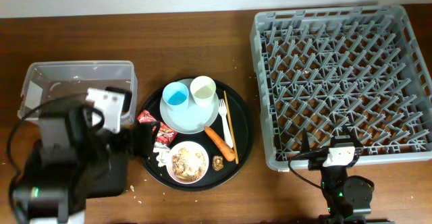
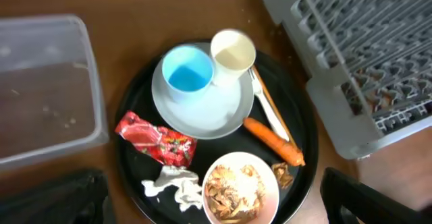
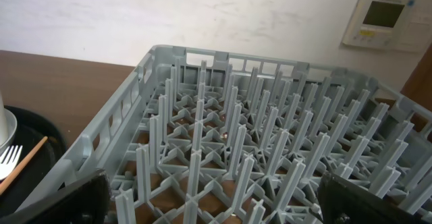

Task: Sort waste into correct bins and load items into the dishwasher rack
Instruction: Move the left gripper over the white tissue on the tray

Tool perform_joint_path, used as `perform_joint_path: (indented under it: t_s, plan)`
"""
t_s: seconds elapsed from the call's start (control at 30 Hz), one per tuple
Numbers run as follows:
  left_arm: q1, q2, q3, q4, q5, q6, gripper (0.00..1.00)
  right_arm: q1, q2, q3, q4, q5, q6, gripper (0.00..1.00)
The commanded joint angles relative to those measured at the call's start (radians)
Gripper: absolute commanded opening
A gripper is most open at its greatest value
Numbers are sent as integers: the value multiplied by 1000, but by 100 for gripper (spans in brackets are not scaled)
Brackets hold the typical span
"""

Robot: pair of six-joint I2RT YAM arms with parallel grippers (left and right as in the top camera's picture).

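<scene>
On the round black tray (image 1: 244, 126) a grey-green plate (image 1: 192, 118) holds a blue cup (image 1: 177, 94) and a cream cup (image 1: 202, 89). Beside it lie a white fork (image 1: 225, 123), chopsticks (image 1: 231, 126), a carrot (image 1: 220, 144), a red wrapper (image 1: 156, 126), white tissue (image 1: 160, 156), a brown lump (image 1: 218, 162) and a pinkish bowl (image 1: 188, 162) of beige scraps. My left gripper (image 2: 209, 204) is open and empty above the tray's left edge. My right gripper (image 3: 216, 204) is open and empty over the front edge of the grey rack (image 1: 337, 82).
The clear tub (image 1: 77, 75) stands at the back left, behind my left arm. A black shape under the left arm (image 1: 115, 177) may be the shallow tray, mostly hidden. The rack (image 3: 236, 150) holds nothing. A wall stands behind the rack.
</scene>
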Motion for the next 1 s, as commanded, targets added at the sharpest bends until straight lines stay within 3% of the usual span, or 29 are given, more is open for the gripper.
perform_joint_path:
  t_s: [0.0,0.03,0.07,0.13,0.17,0.23,0.3,0.47,0.57,0.6,0.67,0.7,0.73,0.77,0.87,0.9,0.97]
  plan:
    - [0,78,12,-8,42,-16,93,5,-6,-5,-5,5,-3,99]
    - [-2,93,12,-10,39,-69,66,5,-6,-5,-5,5,-3,99]
    - [-2,95,12,-20,23,-108,27,5,-6,-5,-5,5,-3,99]
    - [-2,95,12,-93,-70,-242,3,5,-6,-5,-5,5,-3,99]
    - [-2,95,12,-128,-73,-272,0,5,-6,-5,-5,5,-3,99]
    - [-46,95,11,-172,-109,-312,1,5,-6,-5,-5,5,-3,99]
    - [-139,95,11,-172,-251,-403,1,5,-6,-5,-5,5,-3,99]
    - [-490,138,2,-153,-445,-617,1,5,-6,-5,-5,5,-3,99]
    - [-666,306,2,-111,-475,-636,1,5,-6,-5,-5,5,-3,99]
    - [-680,355,2,-100,-474,-636,7,5,-6,-5,-5,5,-3,99]
    - [-688,476,2,-43,-404,-634,68,5,-6,-5,-5,5,-3,99]
    - [-688,528,2,-13,-378,-626,79,5,-6,-5,-5,5,-3,99]
    - [-688,569,2,-6,-368,-626,99,5,-6,-5,-5,5,-3,99]
    - [-688,604,2,-7,-369,-627,82,5,-6,-5,-5,5,-3,99]
    - [-708,603,2,-15,-447,-628,20,5,-6,-5,-5,5,-3,98]
    - [-730,603,2,-15,-473,-639,16,5,-6,-5,-5,5,-3,99]
    - [-790,597,2,-15,-591,-696,15,5,-6,-5,-5,5,-3,99]
